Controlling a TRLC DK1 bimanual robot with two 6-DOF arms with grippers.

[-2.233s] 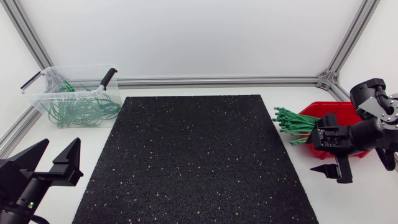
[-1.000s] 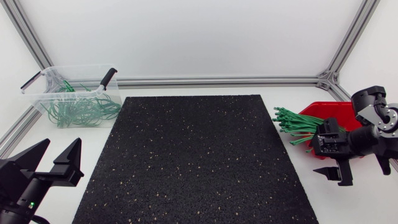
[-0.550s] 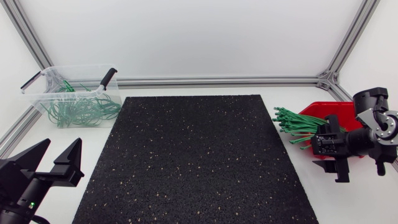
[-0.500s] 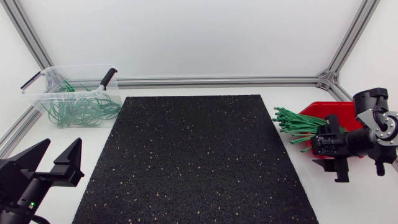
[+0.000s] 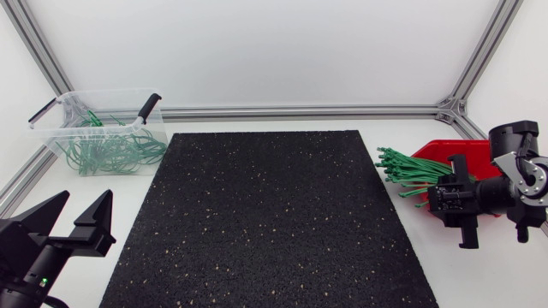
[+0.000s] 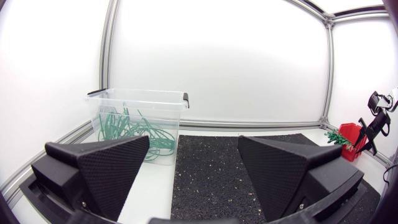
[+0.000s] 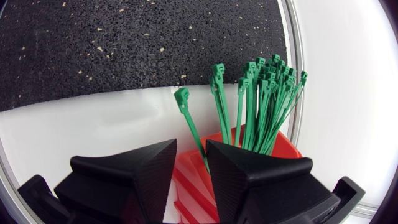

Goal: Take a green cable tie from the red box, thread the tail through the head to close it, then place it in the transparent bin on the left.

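We are holding the right pincer (image 7: 191, 144) low over the red box (image 5: 471, 152). Its wedge fingers are standing only a little apart, with one stray tie (image 7: 188, 118) running down between them. Red is showing in the gap beside the tie, so we are judging it as not yet clamped. The left pincer (image 6: 193, 142) is waiting wide apart at the counter's (image 7: 93, 130) near left corner, well away from the bin (image 6: 137, 94).

The risks are coming from the ties themselves. They are thin, smooth plastic strips with small square heads, springy and slick. The stray one is leaning away from the bundle (image 7: 261, 99), but the bundle is fanning out just beside it. A squeeze taken slightly off line could be catching a neighbour too, or letting the strip slide out sideways. Lifting with a neighbour snagged could be dragging several ties out onto the counter. The box is light-looking plastic and could be shifting if we press on its wall. The speckled rubber mat (image 5: 265, 214) is looking grippy, the white counter glossy.
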